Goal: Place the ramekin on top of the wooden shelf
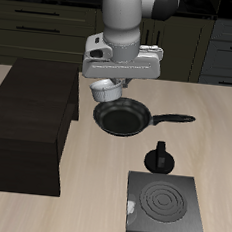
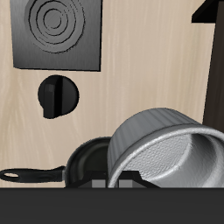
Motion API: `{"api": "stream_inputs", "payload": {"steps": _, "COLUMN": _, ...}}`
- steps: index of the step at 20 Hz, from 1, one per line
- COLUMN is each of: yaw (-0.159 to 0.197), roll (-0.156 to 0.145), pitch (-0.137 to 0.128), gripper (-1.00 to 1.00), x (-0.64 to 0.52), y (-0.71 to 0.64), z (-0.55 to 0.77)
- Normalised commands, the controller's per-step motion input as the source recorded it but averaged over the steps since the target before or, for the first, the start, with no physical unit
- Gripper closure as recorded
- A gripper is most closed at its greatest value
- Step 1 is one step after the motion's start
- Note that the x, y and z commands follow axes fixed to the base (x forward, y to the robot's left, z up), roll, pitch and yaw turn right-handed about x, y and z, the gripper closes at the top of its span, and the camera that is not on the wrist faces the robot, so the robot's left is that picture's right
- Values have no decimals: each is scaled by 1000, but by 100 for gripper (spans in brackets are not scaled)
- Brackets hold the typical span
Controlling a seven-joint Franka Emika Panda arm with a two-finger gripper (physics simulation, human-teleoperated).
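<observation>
The ramekin (image 1: 109, 88) hangs in the air at the gripper (image 1: 113, 85), clear of the table and above the back rim of the frying pan (image 1: 123, 118). In the wrist view the ramekin (image 2: 166, 149) fills the space right in front of the jaws, its ribbed grey wall and pale speckled inside tilted toward the camera, and one dark fingertip (image 2: 125, 178) sits against its wall. The jaws are clamped on the ramekin.

Below the jaws lies the frying pan (image 2: 83, 166), its long handle stretching away from the ramekin across the pale table (image 1: 216, 138). Beside the gripper, and lower than it, stands the wooden shelf (image 1: 32, 120), a large dark box with a flat top; the ramekin is near its edge but not over it.

Farther from the jaws, toward the table's front edge, the stove's small black control knob (image 1: 159, 157) sits on the table, and beyond it lies the flat black stove plate (image 1: 165, 205) with its ringed burner.
</observation>
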Motion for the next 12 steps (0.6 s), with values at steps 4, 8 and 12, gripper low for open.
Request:
{"api": "stream_inputs", "payload": {"steps": 4, "yaw": 10, "roll": -9, "pitch": -71, "gripper": 100, "x": -233, "y": -27, "z": 504}}
{"api": "stream_inputs", "payload": {"steps": 8, "yaw": -5, "roll": -2, "pitch": -49, "gripper": 100, "x": -163, "y": -24, "z": 351}}
{"api": "stream_inputs", "payload": {"steps": 12, "yaw": 3, "roll": 0, "pitch": -66, "gripper": 100, "x": -240, "y": 4, "z": 373}}
